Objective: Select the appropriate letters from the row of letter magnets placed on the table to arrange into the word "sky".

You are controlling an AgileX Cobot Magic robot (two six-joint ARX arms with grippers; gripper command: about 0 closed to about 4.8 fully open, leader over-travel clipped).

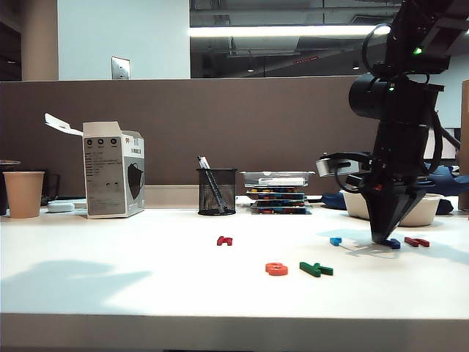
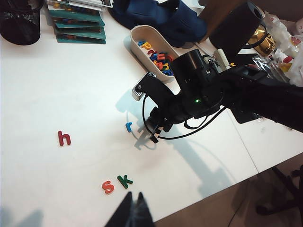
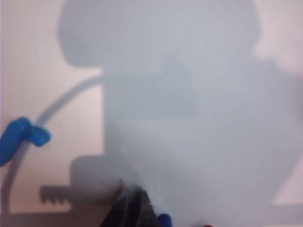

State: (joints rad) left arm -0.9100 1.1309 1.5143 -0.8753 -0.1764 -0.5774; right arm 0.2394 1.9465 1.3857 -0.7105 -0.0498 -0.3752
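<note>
The orange-red letter [image 1: 276, 269] and the dark green letter [image 1: 316, 269] lie side by side near the front of the white table [image 1: 146, 286]; the left wrist view shows them as s [image 2: 108, 187] and k [image 2: 125, 180]. My right gripper [image 1: 382, 238] points straight down with its tips on the table, shut on the dark blue letter [image 1: 394, 243], which pokes out beside the tips [image 3: 164, 219]. The right wrist view is blurred, with the right gripper [image 3: 135, 196] dark at its edge. My left gripper [image 2: 134, 198] hangs shut with nothing in it above the table's front edge, far from the s and k.
A dark red h [image 1: 224, 240], a light blue letter [image 1: 335, 240] and a red letter [image 1: 417, 241] stay in the row. Behind stand a black mesh pen cup [image 1: 217, 191], stacked trays [image 1: 278, 192], a white bowl of letters [image 2: 154, 47], a mask box [image 1: 113, 170] and a paper cup [image 1: 23, 193].
</note>
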